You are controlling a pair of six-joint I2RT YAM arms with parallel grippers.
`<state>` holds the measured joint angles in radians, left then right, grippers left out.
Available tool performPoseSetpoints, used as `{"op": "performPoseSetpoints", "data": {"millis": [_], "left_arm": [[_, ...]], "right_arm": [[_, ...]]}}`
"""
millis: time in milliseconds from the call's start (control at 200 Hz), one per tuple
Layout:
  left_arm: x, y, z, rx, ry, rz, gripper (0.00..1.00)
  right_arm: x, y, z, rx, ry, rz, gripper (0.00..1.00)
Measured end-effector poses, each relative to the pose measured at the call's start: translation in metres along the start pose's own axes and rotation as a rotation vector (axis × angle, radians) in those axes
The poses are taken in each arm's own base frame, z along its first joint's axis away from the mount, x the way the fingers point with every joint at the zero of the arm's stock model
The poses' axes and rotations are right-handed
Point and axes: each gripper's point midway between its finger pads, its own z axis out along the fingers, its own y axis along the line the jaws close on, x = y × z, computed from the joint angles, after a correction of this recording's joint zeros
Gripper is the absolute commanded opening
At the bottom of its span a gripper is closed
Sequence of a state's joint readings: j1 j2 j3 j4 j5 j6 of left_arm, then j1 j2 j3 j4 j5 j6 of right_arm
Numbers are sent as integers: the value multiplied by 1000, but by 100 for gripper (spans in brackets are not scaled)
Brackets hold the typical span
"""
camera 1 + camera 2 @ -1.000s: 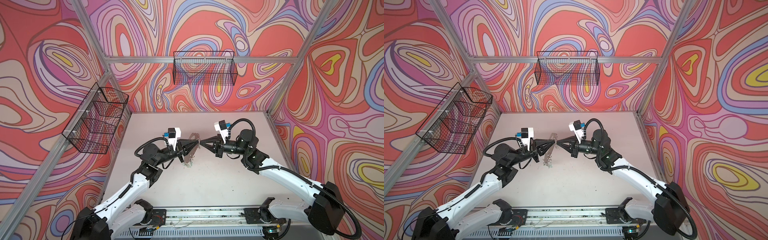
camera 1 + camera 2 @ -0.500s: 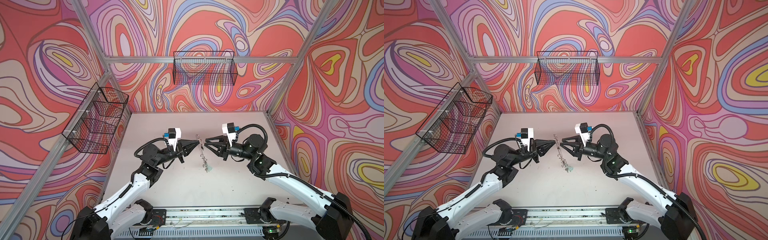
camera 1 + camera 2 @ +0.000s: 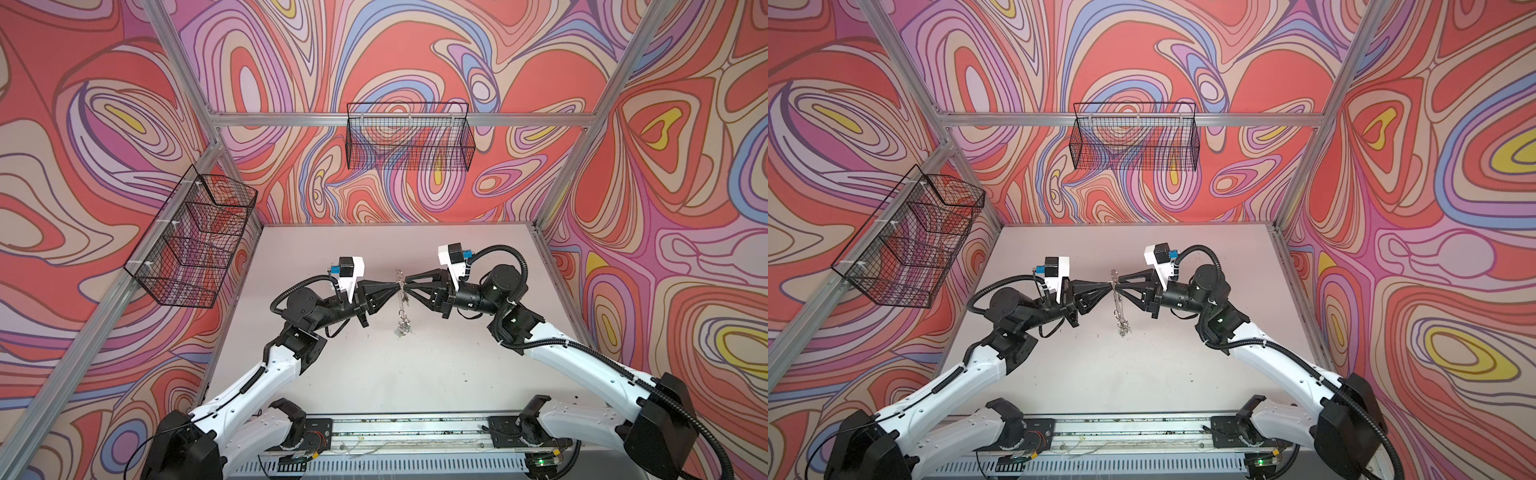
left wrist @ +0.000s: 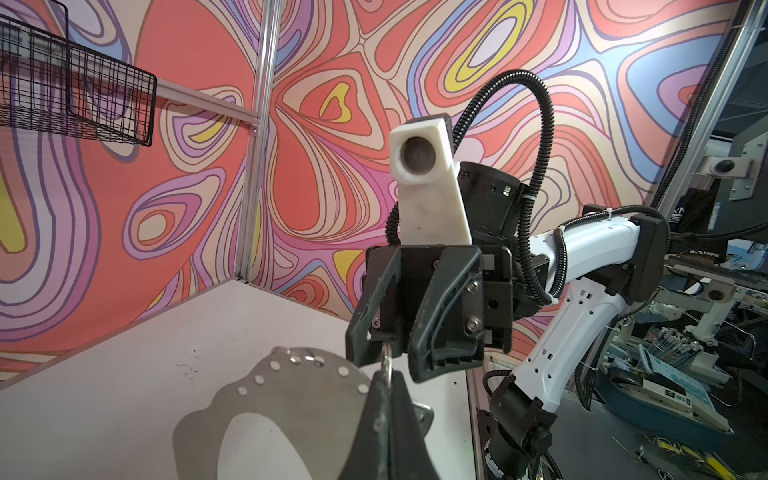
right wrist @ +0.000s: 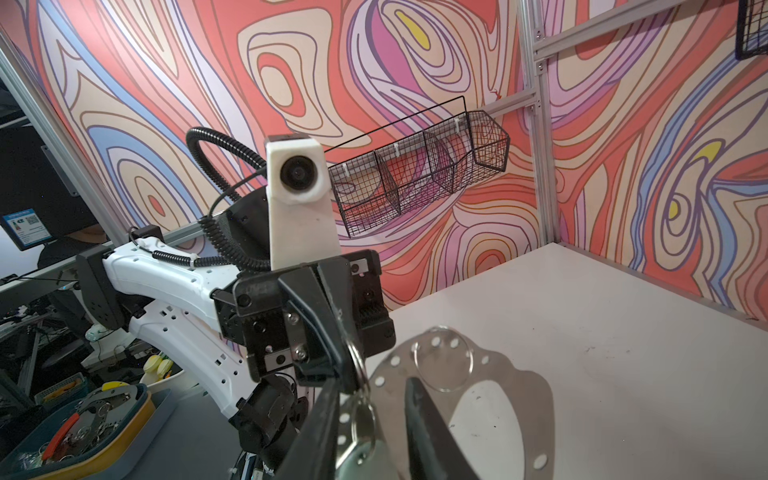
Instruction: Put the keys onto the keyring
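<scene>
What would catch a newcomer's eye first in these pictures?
The swirling red, pink and lilac walls fill every view. Above the middle of the pale table, the left gripper and the right gripper meet tip to tip at a flat shiny metal keyring, silvery keys dangling beneath it.

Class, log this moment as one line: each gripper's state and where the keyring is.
left gripper: shut on keyring | right gripper: open around rim loop | keyring: midair, hanging on edge
</scene>
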<state>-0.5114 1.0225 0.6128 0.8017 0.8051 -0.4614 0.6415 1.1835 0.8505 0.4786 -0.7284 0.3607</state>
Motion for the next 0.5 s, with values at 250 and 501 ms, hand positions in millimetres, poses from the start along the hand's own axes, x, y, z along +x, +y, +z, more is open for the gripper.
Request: {"op": "performPoseSetpoints", "data": {"millis": [250,501], "left_arm": [[1,0,0,5,4,-5,0],[0,1,0,-2,0,-6,0]], "right_arm": [[2,-1,5,-18,14,9,20],[5,0,5,-33,25,12,0]]}}
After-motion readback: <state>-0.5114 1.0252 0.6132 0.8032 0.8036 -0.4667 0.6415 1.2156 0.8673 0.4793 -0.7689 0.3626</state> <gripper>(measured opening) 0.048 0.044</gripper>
